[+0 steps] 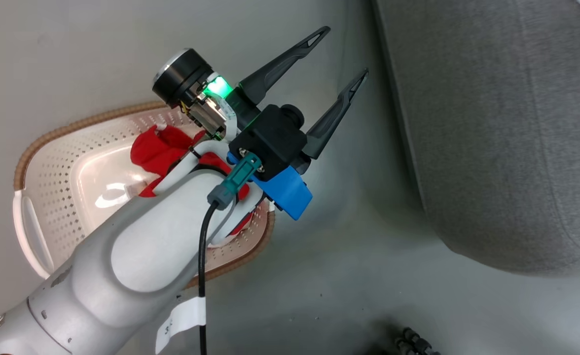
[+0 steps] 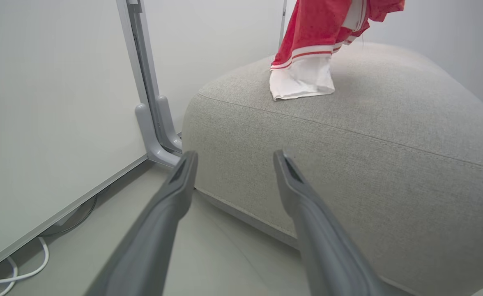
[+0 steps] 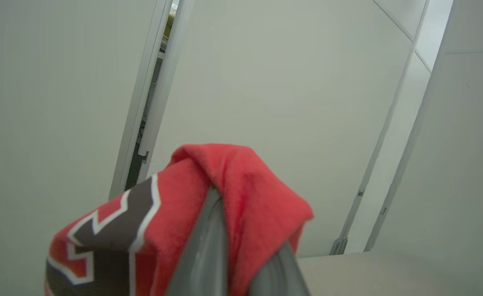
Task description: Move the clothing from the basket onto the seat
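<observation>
Clothing (image 2: 307, 37) in two places: jersey (image 3: 241, 185) at the seat (image 2: 369, 135), red piece (image 1: 159, 148) in the basket (image 1: 63, 162).

Seat: light grey, rounded, seamed along the side. Stands on the floor (image 1: 344, 276) at the right of the head view, well apart from the basket.

Basket: cream, perforated, with brown rim (image 1: 73, 123). Sits on the floor at the left of the head view. Partly covered by the left arm (image 1: 162, 246) crossing above it.

Jersey: red, with a black numeral edged in white. Hangs over the seat, upper part cut off by the top edge of the left wrist view. White lower end touches the seat top near its rounded edge. Draped over the right gripper (image 3: 247, 222) in the right wrist view.

Red piece: lies crumpled inside the basket, toward its far wall. Partly hidden behind the left arm.

Right gripper: fingers closed together on the jersey, tips buried in the fabric.

Left gripper (image 1: 346, 51): fingers spread wide, nothing between them. Hovers over the floor between basket and seat, touching neither. Points toward the side of the seat.

Post (image 2: 151, 119): grey, with a curved foot. Stands against the wall (image 2: 40, 102) just beside a seat corner.

Cable (image 2: 28, 267): white, looped on the floor at the wall base.
</observation>
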